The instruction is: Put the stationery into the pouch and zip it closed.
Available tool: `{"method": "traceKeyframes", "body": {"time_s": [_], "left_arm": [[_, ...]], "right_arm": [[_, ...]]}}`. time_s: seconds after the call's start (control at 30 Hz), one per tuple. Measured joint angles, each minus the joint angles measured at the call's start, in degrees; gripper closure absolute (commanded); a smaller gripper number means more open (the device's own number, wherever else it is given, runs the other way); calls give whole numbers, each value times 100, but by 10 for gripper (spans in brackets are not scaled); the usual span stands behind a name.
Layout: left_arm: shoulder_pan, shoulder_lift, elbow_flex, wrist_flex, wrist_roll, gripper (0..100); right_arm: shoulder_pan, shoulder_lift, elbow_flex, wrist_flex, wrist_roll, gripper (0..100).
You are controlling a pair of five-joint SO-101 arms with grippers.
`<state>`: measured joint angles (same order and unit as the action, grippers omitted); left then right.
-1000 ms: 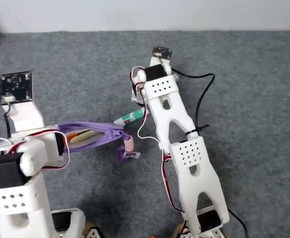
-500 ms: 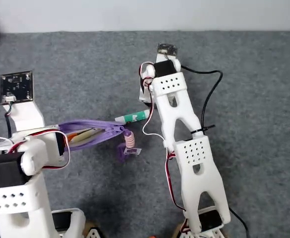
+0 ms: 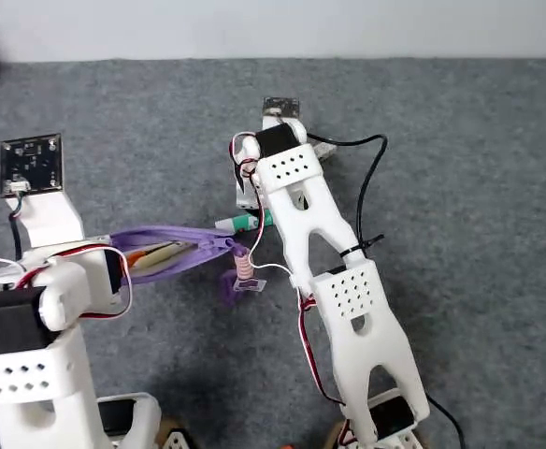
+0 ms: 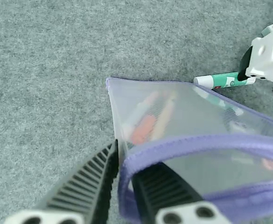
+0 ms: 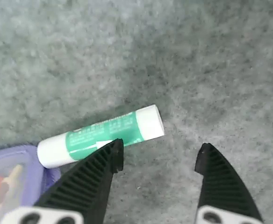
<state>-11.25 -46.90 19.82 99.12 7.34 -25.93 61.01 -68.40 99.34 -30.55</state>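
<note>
Right gripper [image 5: 159, 150]: jaws spread wide, nothing between them, hanging low over the grey felt-like table cover [image 3: 479, 187]. Change over the last second: your right arm swung its head away from the pouch side, then came back across. It now sits further toward the pouch than at either earlier reading. The short green-and-white cylindrical stick with a white cap [image 5: 101, 135] lay tilted at first, then flatter. It has kept roughly the same spot, just off the zipper end of the translucent purple zip pouch [image 3: 170, 251]. Left gripper [image 4: 125, 161] and pouch unchanged: it is clamped on the pouch's purple edge band, and orange and cream pens [image 4: 143, 129] show through the wall. Reading: the sweep looks like a re-aim, not a pick. The stick is not yet grasped, so loading is unfinished and zipping must wait. Position relative to tool, right wrist view: one fingertip [image 5: 109, 158] overlaps the stick's green mid-section, while the other is well apart from it, over bare cover. The capped end pokes just past the near finger toward the gap, but the body lies outside it, running off toward the pouch corner. Judgement: you would need to shift toward the stick so the jaws straddle it across its width before closing. The pink coiled zip pull [image 3: 243, 267] lies just beside the pouch's end, near the stick.
</note>
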Motion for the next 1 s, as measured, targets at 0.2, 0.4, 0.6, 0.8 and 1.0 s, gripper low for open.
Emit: {"method": "traceKeyframes", "body": {"time_s": [0.2, 0.4, 0.6, 0.8, 1.0], "left_arm": [[0, -9, 167, -9, 0, 987], [0, -9, 167, -9, 0, 987], [0, -9, 185, -9, 0, 987], [0, -9, 185, -9, 0, 987], [0, -9, 185, -9, 0, 987]], "right_arm": [[-18, 35, 0, -352, -264, 742], [-26, 316, 0, -651, -501, 742], [-167, 527, 0, -703, -738, 742], [-202, 589, 0, -818, -879, 793], [18, 589, -26, -818, -879, 980]]}}
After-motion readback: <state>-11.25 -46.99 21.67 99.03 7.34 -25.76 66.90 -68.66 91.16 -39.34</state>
